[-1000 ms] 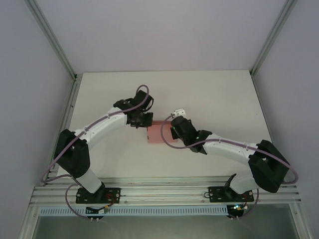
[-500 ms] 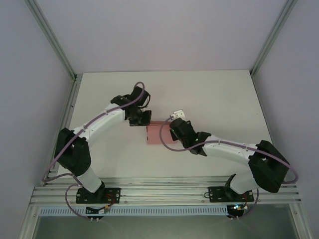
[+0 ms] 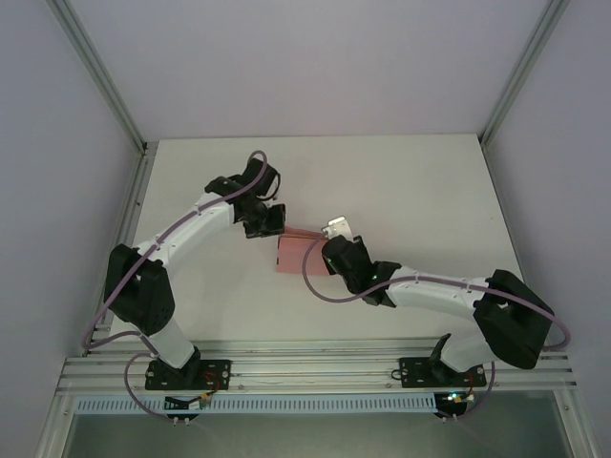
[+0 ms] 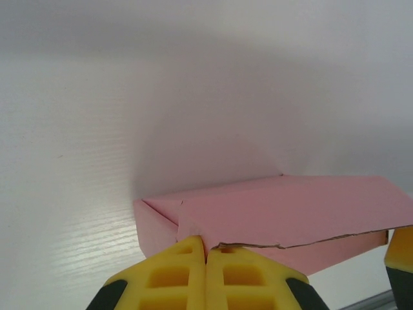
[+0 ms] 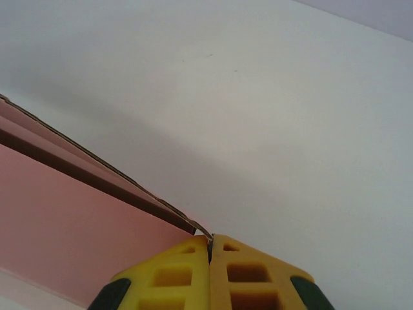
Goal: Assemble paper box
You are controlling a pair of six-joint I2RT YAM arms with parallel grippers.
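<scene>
The paper box [image 3: 292, 255] is a small pink card box near the middle of the white table [image 3: 410, 181], held between the two arms. My left gripper [image 3: 273, 229] sits at its far left corner. In the left wrist view the yellow fingers [image 4: 181, 278] are pressed together on a small pink flap at the paper box's [image 4: 290, 210] near corner. My right gripper [image 3: 327, 252] is at the box's right side. In the right wrist view it [image 5: 210, 248] is shut on the thin edge of a raised card panel of the paper box [image 5: 64, 219].
Grey walls and slanted aluminium posts [image 3: 95, 72] enclose the table on three sides. A metal rail [image 3: 315, 367] with both arm bases runs along the near edge. Purple cables loop off both wrists.
Both grippers and the box between them have shifted a little to the left. The left wrist has swung back and leftwards, and the right wrist has come nearer the front edge.
</scene>
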